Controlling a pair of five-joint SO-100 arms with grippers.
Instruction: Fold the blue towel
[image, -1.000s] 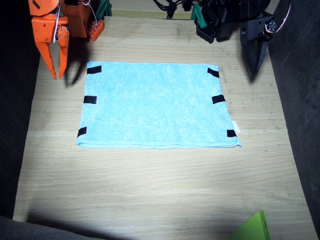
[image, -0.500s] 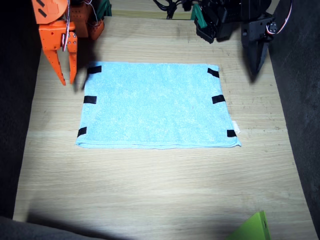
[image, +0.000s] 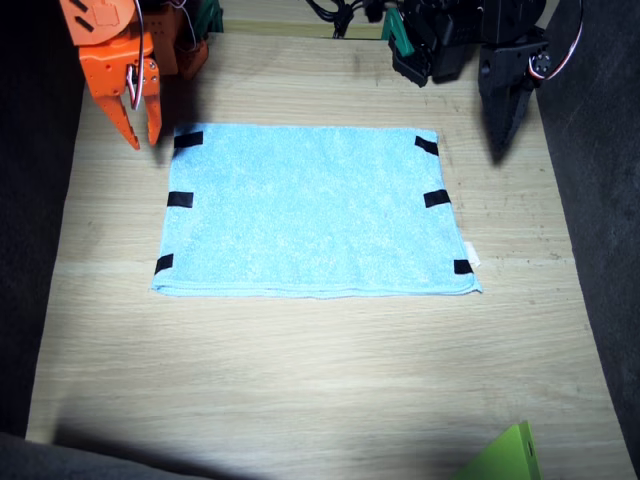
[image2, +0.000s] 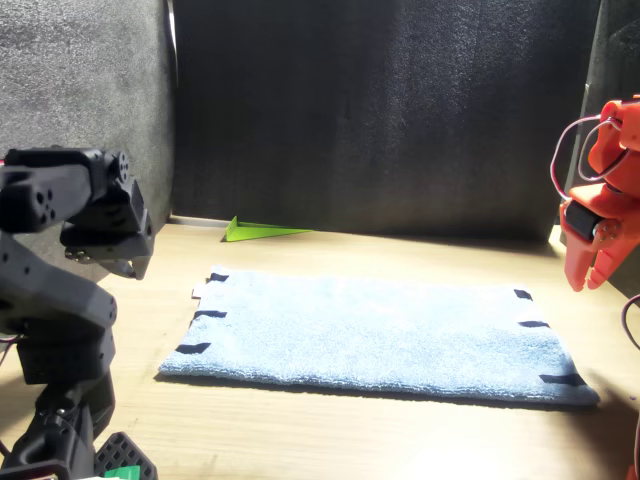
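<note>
On the wooden table (image: 300, 370) the blue towel (image: 310, 210) lies flat and fully spread, 6 black tape strips (image: 437, 198) along 2 edges, so no fold looks begun. Both arms hang clear of it: the right gripper (image: 140, 125), orange, has its fingers slightly parted and holds nothing; the left gripper (image: 500, 130), black, is too dark to read. A green piece (image: 505, 455) is cut off by the picture's edge.

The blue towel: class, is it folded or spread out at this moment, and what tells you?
Spread out. The blue towel lies flat as one layer, all six black tape strips showing.
</note>
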